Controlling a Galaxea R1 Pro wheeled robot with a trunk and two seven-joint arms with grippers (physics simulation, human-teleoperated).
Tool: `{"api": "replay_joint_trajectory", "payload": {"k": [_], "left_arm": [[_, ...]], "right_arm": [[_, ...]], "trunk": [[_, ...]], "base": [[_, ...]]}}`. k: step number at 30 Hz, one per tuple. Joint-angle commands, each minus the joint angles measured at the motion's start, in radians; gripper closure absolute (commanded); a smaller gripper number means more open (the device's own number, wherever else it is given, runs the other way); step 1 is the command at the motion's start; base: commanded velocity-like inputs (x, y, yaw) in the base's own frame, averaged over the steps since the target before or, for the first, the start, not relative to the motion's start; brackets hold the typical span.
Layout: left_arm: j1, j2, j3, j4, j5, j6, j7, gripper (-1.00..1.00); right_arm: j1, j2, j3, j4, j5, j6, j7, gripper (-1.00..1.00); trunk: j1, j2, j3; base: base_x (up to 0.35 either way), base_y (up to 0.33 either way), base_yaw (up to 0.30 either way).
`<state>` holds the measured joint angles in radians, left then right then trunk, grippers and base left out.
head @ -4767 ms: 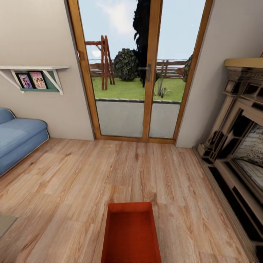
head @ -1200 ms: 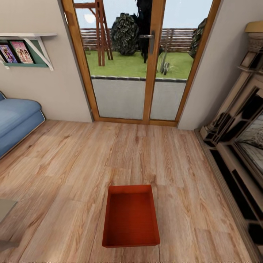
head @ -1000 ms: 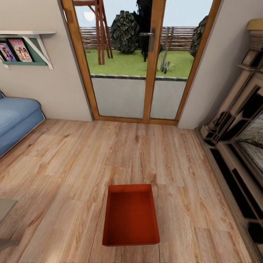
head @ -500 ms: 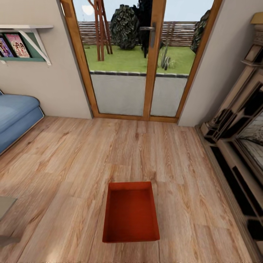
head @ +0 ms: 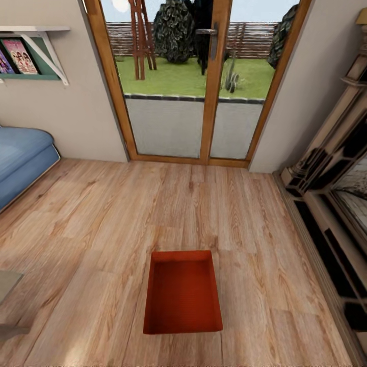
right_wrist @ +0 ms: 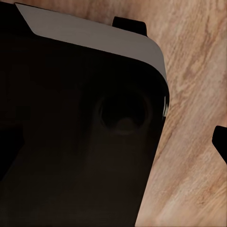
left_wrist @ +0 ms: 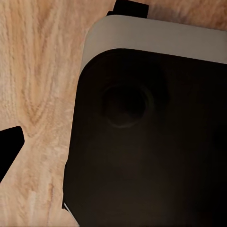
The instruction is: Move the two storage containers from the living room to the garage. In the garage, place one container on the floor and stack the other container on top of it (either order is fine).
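Both wrist cameras looked down past a dark, grey-edged body (left_wrist: 151,142) at the wood-plank flooring (head: 102,229); I couldn't tell whether either claw was spread or pressed together, only black tips at the edges, perhaps fingers (left_wrist: 9,146). One orange-red storage container (head: 183,292) sat empty on the planks, well short of the glass doors (head: 204,81), the blue sofa (head: 20,158) off left.
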<state>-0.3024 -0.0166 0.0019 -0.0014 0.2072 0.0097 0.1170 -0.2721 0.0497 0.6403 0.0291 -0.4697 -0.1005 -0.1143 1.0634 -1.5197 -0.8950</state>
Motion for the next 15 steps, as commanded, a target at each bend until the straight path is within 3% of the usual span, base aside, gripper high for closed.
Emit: {"api": "replay_joint_trajectory", "payload": {"k": [1,15], "left_arm": [[0.000,0.000,0.000,0.000,0.006,0.001,0.003,-1.00],[0.000,0.000,0.000,0.000,0.006,0.001,0.003,-1.00]], "right_arm": [[-0.001,0.001,0.008,0.003,-0.009,-0.005,-0.001,-1.00],[-0.001,0.001,0.009,0.003,-0.009,-0.005,-0.001,-1.00]], "trunk": [[0.000,0.000,-0.002],[0.000,0.000,-0.025]], "base": [[0.000,0.000,0.000],[0.000,0.000,0.000]]}}
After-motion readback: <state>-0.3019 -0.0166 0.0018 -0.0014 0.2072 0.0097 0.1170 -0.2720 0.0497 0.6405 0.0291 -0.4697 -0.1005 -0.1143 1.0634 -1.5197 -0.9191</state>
